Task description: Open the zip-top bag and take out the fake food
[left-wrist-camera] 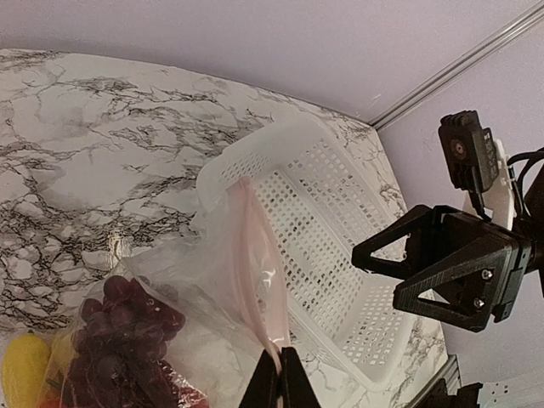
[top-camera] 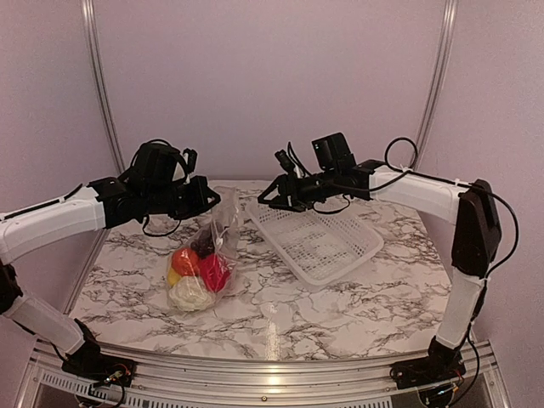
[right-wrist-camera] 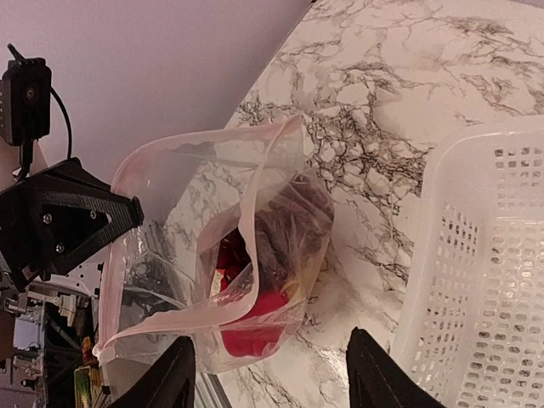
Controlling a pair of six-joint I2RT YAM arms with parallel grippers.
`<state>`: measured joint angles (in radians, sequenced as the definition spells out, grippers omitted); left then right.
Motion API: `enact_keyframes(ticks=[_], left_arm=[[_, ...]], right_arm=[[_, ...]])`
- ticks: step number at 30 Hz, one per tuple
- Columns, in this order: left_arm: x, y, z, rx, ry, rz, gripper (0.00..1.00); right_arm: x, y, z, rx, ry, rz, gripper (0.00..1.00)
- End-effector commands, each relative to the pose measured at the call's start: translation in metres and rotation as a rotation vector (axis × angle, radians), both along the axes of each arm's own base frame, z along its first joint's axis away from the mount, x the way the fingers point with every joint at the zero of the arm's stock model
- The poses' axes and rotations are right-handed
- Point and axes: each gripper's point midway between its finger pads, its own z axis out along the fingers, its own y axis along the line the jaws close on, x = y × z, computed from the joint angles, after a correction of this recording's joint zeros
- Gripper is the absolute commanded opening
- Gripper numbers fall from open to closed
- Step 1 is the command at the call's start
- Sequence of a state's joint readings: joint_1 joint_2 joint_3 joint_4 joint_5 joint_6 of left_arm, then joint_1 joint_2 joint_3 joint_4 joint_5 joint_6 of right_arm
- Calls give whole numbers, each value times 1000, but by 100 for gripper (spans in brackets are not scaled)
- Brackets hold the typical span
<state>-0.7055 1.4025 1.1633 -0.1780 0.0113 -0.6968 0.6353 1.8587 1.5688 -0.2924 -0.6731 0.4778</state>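
In the top view the clear film of the zip-top bag was hard to make out against the marble bench. We could see the fake food heaped in its lower end, resting on the bench just left of the white lattice basket. From there we could not tell whether the mouth stood open, and the left arm's own wrist hid most of its grip.

The left wrist view settled that. The left pincer, cut off by the bottom edge, was fully closed on the bag's pink zip strip, holding that edge up. That view cropped the food: only the dark grape bunch, part of a yellow piece and bits of red food showed at the lower left corner. The bag's upper film overlapped the basket's near corner, and we could not tell whether they touched.

Only the right wrist view showed the mouth, where the strip made a wide gaping loop. A red piece and the grapes lay inside, blurred by crinkled film, while the other pieces were hidden. The right pincer hung above the basket's left end with its fingers well apart, gripping nothing and clear of the bag.
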Motion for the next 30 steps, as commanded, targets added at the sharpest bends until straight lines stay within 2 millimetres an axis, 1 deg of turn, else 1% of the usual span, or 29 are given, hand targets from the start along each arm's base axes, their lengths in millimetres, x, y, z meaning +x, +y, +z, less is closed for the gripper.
enact_keyframes(ticks=[1, 4, 8, 10, 12, 13, 14, 16, 18, 20, 24, 26, 30], left_arm=[[8, -5, 13, -20, -51, 20, 0], [7, -6, 10, -14, -51, 20, 0], [5, -6, 9, -21, -55, 22, 0], [4, -5, 6, -15, -54, 23, 0], [4, -4, 4, -10, -54, 27, 0], [3, -3, 2, -6, -52, 29, 0], [2, -1, 2, -5, -53, 30, 0], [1, 1, 0, 3, -52, 31, 0], [-1, 3, -2, 11, -51, 31, 0], [-4, 7, -5, 24, -45, 35, 0], [-10, 17, -10, 69, -46, 41, 0], [-12, 22, -12, 91, -45, 44, 0], [-16, 28, -14, 127, -43, 37, 0]], right_arm=[[-19, 27, -19, -5, 139, 91, 58], [-23, 40, -29, -29, 172, 127, 59], [-26, 53, -35, -35, 199, 169, 60], [-26, 59, -36, -36, 200, 186, 57], [-29, 63, -38, -39, 210, 204, 49], [-29, 64, -38, -36, 212, 211, 43], [-30, 64, -37, -34, 215, 214, 37], [-31, 63, -36, -34, 214, 218, 19], [-30, 57, -35, -40, 213, 211, 1], [-30, 48, -32, -56, 202, 201, 0], [-26, 25, -35, -131, 167, 159, 0], [-26, 14, -43, -179, 150, 142, 0], [-27, -5, -65, -309, 110, 126, 0]])
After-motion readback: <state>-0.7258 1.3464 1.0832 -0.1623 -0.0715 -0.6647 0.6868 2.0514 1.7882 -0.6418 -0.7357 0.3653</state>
